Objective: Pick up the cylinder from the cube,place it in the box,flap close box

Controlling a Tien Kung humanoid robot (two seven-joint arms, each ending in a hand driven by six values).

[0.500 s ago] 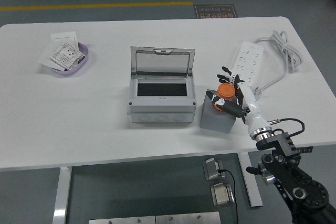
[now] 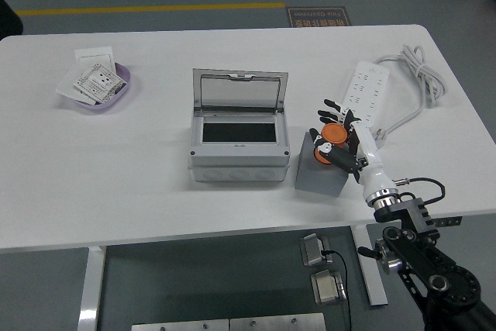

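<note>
An orange cylinder [image 2: 332,136] stands on top of a grey cube [image 2: 321,173] right of the table's middle. My right hand [image 2: 339,139] comes in from the lower right, its black fingers still open around the cylinder. The grey box [image 2: 239,150] sits just left of the cube with its clear flap lid [image 2: 240,91] standing open and its dark inside showing. My left arm does not show.
A white power strip [image 2: 367,92] with its coiled cable [image 2: 424,74] lies behind my right hand. A purple bowl [image 2: 99,88] holding white cards sits at the far left. The table's near edge [image 2: 194,236] runs below the box.
My right hand has shifted slightly left, and the cylinder has moved with it a little on the cube.
</note>
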